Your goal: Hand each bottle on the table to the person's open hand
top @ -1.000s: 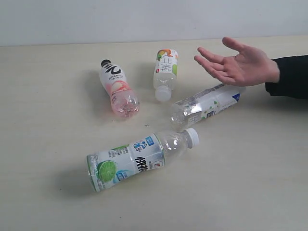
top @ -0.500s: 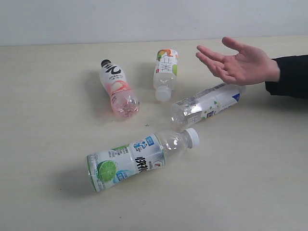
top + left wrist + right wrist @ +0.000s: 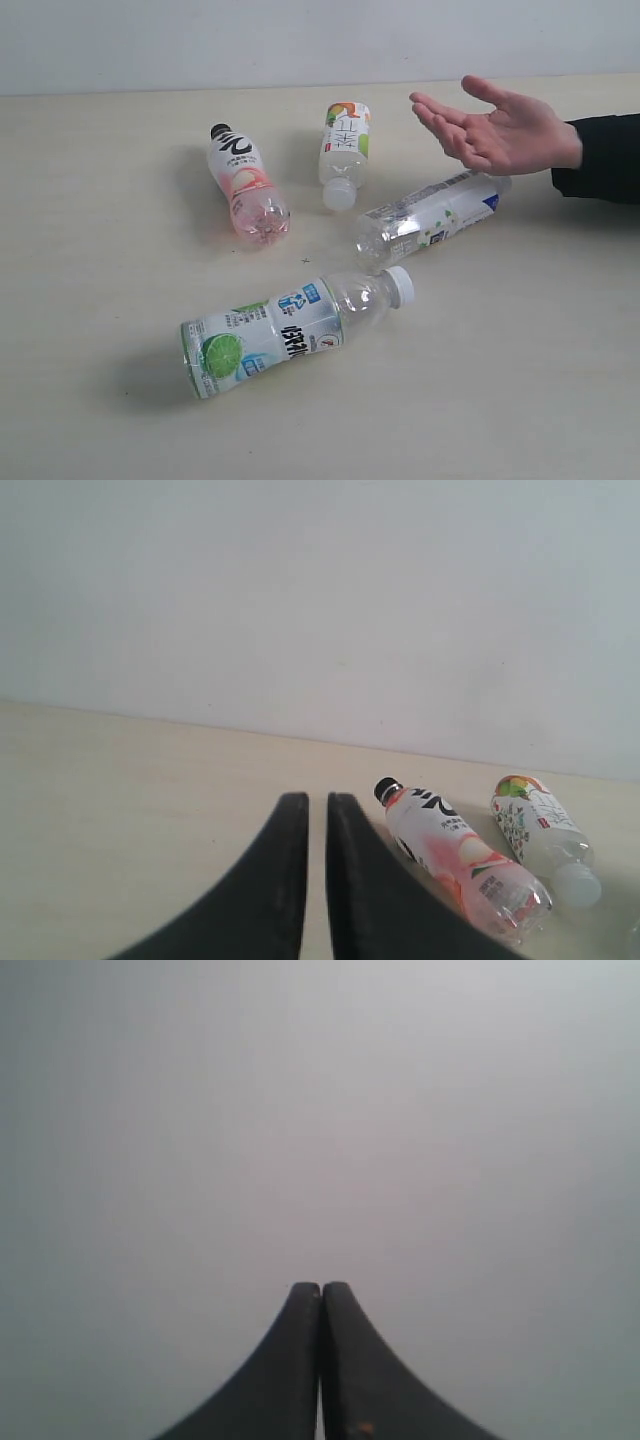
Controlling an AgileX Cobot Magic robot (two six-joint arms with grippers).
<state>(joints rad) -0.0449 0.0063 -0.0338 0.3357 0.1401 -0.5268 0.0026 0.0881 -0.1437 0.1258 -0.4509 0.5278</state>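
Four bottles lie on their sides on the table. The lime-label bottle is nearest the front. The pink-label bottle lies at the back left, the white-green one behind the middle, and the white-blue one just under the person's open hand, which hovers palm up at the right. My left gripper holds nothing, its fingers only a thin slit apart; the pink-label bottle and white-green bottle lie off to one side of it. My right gripper is shut and empty, facing a blank grey surface. Neither gripper shows in the exterior view.
A pale wall runs behind the table's far edge. The person's black sleeve comes in from the right edge. Bare tabletop stretches along the left side and the front right.
The person's hand has tilted slightly, fingers drawing a little closer together and upward. The bottles have not moved.
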